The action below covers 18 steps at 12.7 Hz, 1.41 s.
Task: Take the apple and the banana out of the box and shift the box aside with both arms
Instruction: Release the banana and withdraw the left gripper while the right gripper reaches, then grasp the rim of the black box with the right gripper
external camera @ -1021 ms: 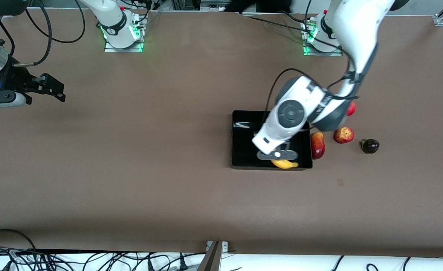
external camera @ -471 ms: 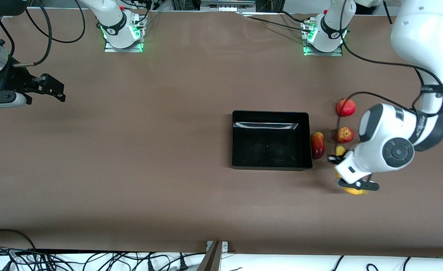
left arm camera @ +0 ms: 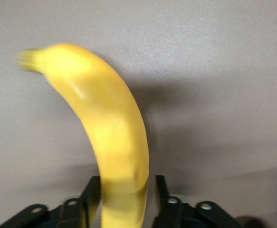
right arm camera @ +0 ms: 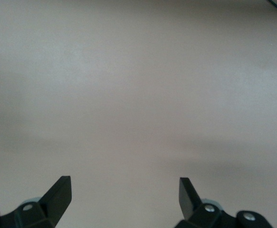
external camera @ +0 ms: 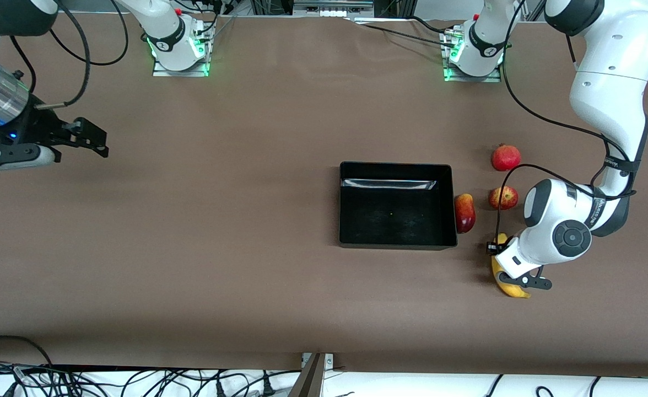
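Note:
The yellow banana [external camera: 511,291] lies low at the table between my left gripper's [external camera: 522,281] fingers, nearer to the front camera than the apple [external camera: 503,198]. In the left wrist view the left gripper [left arm camera: 128,185] is opening around the banana [left arm camera: 109,123]. The black box [external camera: 395,246] stands empty at mid-table. The mango [external camera: 464,213] lies beside its wall toward the left arm's end. The pomegranate [external camera: 506,157] is farther from the camera than the apple. The purple fruit is hidden. My right gripper [external camera: 102,144] waits open and empty at the right arm's end; it also shows in the right wrist view [right arm camera: 125,190].
The left arm's wrist [external camera: 563,220] hangs over the table beside the apple. Both arm bases [external camera: 178,52] stand along the table's far edge. Cables lie off the table's near edge [external camera: 136,380].
My left arm has carried the banana from over the box out to the table at the left arm's end and lowered it. The right gripper has shifted slightly.

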Tool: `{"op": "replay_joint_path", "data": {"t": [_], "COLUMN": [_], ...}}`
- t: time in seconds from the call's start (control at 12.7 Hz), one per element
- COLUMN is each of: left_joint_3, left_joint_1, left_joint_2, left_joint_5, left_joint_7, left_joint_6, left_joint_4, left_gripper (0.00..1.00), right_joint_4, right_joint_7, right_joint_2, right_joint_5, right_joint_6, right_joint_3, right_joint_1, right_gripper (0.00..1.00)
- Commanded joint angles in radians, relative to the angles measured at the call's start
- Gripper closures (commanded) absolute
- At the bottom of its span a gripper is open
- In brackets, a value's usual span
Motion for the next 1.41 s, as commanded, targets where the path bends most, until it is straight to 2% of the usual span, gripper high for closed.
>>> {"op": "replay_joint_path", "data": {"t": [0.0, 0.16, 0.39, 0.47, 0.63, 0.79, 0.94, 1.02, 1.18, 1.34], "left_joint_3": [-0.021, -0.047, -0.079, -0.076, -0.032, 0.143, 0.246, 0.249, 0.245, 0.245], "left_joint_1": [0.007, 0.005, 0.005, 0.007, -0.022, -0.143, -0.214, -0.22, -0.207, -0.199], "left_joint_2": [-0.088, -0.205, -0.357, -0.406, -0.539, -0.692, -0.814, -0.851, -0.857, -0.856], "left_joint_5": [0.019, 0.0, -0.076, -0.13, -0.223, -0.289, -0.308, -0.308, -0.304, -0.303], "left_joint_7": [0.043, 0.048, 0.045, 0.044, 0.044, 0.039, 0.043, 0.036, 0.031, 0.03], "left_joint_6": [-0.021, -0.117, -0.405, -0.497, -0.588, -0.592, -0.505, -0.501, -0.501, -0.501], "left_joint_4": [-0.007, 0.009, 0.09, 0.115, 0.088, -0.031, -0.183, -0.249, -0.261, -0.267], "left_gripper": [0.0, 0.0, 0.0, 0.0, 0.0, 0.0, 0.0, 0.0, 0.0, 0.0], "right_joint_4": [0.018, 0.016, 0.015, 0.018, 0.021, 0.042, 0.132, 0.188, 0.271, 0.28], "right_joint_7": [-0.005, -0.01, 0.008, 0.049, 0.218, 0.388, 0.543, 0.598, 0.715, 0.771], "right_joint_2": [0.006, 0.047, 0.065, 0.103, 0.182, 0.283, 0.411, 0.476, 0.59, 0.656], "right_joint_5": [0.003, 0.003, 0.004, 0.015, 0.049, 0.059, 0.061, 0.063, 0.073, 0.075], "right_joint_6": [-0.001, -0.016, -0.025, -0.013, 0.084, 0.216, 0.286, 0.316, 0.401, 0.522], "right_joint_3": [-0.003, -0.003, -0.003, -0.003, 0.009, 0.013, 0.013, 0.013, 0.013, 0.011], "right_joint_1": [0.05, 0.08, 0.16, 0.191, 0.258, 0.364, 0.444, 0.482, 0.556, 0.608], "right_gripper": [0.0, 0.0, 0.0, 0.0, 0.0, 0.0, 0.0, 0.0, 0.0, 0.0]}}
